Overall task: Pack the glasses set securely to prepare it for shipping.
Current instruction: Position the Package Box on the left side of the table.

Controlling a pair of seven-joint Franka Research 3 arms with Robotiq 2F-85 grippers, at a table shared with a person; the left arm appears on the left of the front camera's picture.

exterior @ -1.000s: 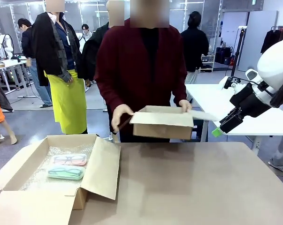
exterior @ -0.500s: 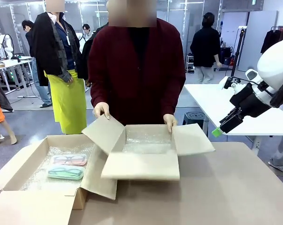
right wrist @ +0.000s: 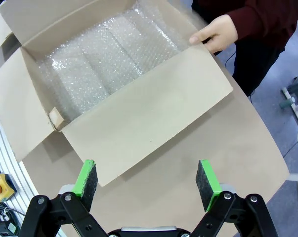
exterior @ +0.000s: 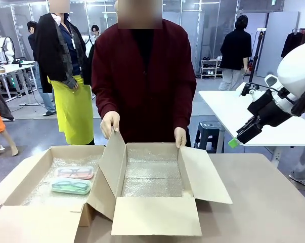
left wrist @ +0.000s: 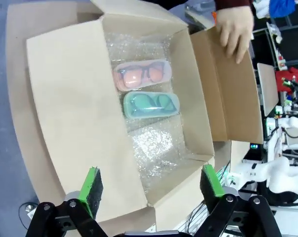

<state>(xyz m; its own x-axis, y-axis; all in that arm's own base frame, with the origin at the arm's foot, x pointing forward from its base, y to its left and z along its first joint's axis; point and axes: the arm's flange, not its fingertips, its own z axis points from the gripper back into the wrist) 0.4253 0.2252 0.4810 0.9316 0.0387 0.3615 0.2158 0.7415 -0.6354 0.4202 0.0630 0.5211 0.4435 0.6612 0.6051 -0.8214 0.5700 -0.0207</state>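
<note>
Hovering released, left end effector [left wrist: 151, 185] above pink case [left wrist: 142, 75], green case [left wrist: 150, 104]; right end effector [right wrist: 147, 185] released. Risk: cases touching, adjacent flap [left wrist: 79, 123] obstructing pick.

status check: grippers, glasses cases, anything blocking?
Left gripper open, above left box. Right gripper open, empty. Pink case and green case on bubble wrap there. Person's hands hold second box.

- Two open boxes side by side on the table [exterior: 253, 202]: left box [exterior: 20, 202], right box [exterior: 157, 215], touching.
- In left box, on bubble wrap [exterior: 41, 192]: glasses set [exterior: 73, 179], one case behind the other.
- Right box lined with a bubble wrap sheet [exterior: 152, 174].
- Behind right box: person's hands [exterior: 110, 124] at its far flaps.
</note>
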